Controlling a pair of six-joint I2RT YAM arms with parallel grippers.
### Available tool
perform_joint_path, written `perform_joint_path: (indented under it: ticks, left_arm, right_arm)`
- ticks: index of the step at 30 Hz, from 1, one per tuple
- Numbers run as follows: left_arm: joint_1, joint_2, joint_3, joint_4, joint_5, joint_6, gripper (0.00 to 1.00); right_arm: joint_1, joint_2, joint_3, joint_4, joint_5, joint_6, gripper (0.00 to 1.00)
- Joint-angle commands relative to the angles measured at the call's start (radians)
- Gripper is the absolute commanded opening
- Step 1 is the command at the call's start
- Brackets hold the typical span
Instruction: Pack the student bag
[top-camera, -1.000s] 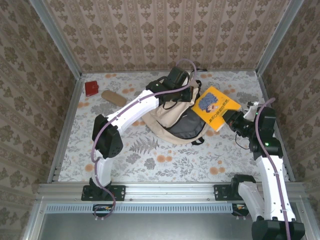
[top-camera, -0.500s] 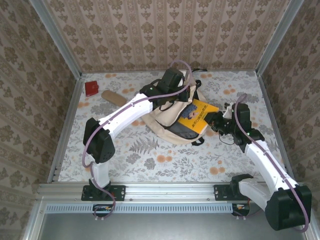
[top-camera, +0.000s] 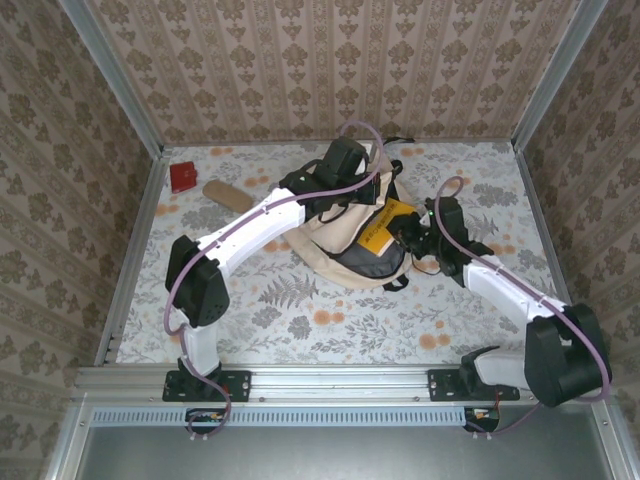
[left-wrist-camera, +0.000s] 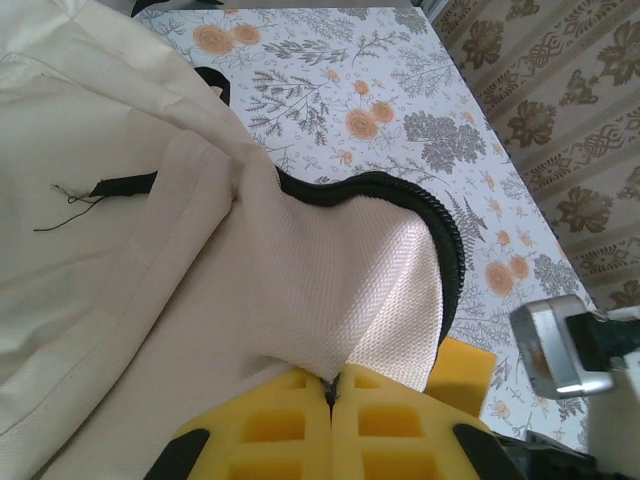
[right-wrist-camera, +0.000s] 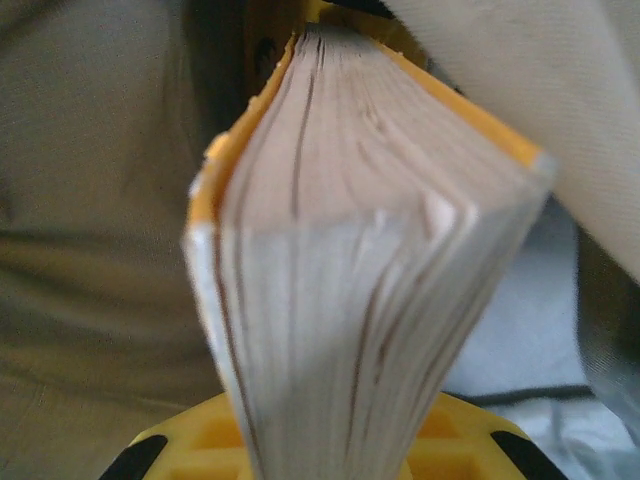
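Note:
The beige student bag lies at the table's middle back, its mouth facing right. My left gripper is shut on the edge of the bag's upper flap, pinching the cloth between its yellow fingertips and holding the mouth lifted. A yellow book sticks partly out of the mouth, its far end inside. My right gripper is shut on the book's near end. In the right wrist view the book's page block runs forward into the bag between grey lining and beige flap.
A small red box and a tan oblong case lie at the back left. Patterned walls with metal posts close in the flowered table on three sides. The right arm's wrist shows close by the left gripper.
My right gripper has carried the yellow book leftward from the right side of the table into the bag's mouth. The left gripper keeps its hold on the flap, barely moved.

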Motion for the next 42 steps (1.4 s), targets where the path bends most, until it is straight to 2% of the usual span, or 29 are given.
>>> perform_joint_path:
  ticks: [1,9,17,20,22,25,30,33,39,42]
  left_arm:
    - [-0.003,-0.091,-0.009,0.085,0.020,-0.019,0.00]
    - [-0.002,-0.116,-0.038,0.084,0.006,-0.026,0.00]
    - [0.013,-0.139,-0.079,0.089,0.004,-0.045,0.00]
    - [0.020,-0.140,-0.083,0.088,0.010,-0.054,0.00]
    - [0.027,-0.140,-0.088,0.089,0.013,-0.062,0.00]
    - [0.037,-0.140,-0.096,0.095,0.020,-0.074,0.00]
    - [0.052,-0.139,-0.106,0.111,0.035,-0.091,0.00]
    - [0.056,-0.133,-0.106,0.114,0.044,-0.092,0.00]
    - [0.061,-0.128,-0.118,0.115,0.064,-0.111,0.00]
    - [0.065,-0.126,-0.125,0.113,0.079,-0.123,0.07]
  right_arm:
    - [0.027,0.062,0.038,0.124,0.144,0.031,0.11]
    - [0.086,0.328,0.144,0.237,0.173,0.100,0.11]
    - [0.122,0.533,0.292,0.264,0.218,0.153,0.13]
    - [0.125,0.574,0.330,0.257,0.196,0.148,0.23]
    - [0.126,0.576,0.332,0.254,0.170,0.134,0.39]
    - [0.122,0.539,0.299,0.244,0.146,0.112,0.54]
    - [0.105,0.417,0.215,0.177,0.104,0.069,0.68]
    - [0.091,0.333,0.157,0.116,0.084,0.046,0.72]
    - [0.029,0.113,0.005,0.017,0.042,-0.001,0.75]
    - [-0.018,-0.050,-0.033,-0.135,0.094,-0.051,0.78]
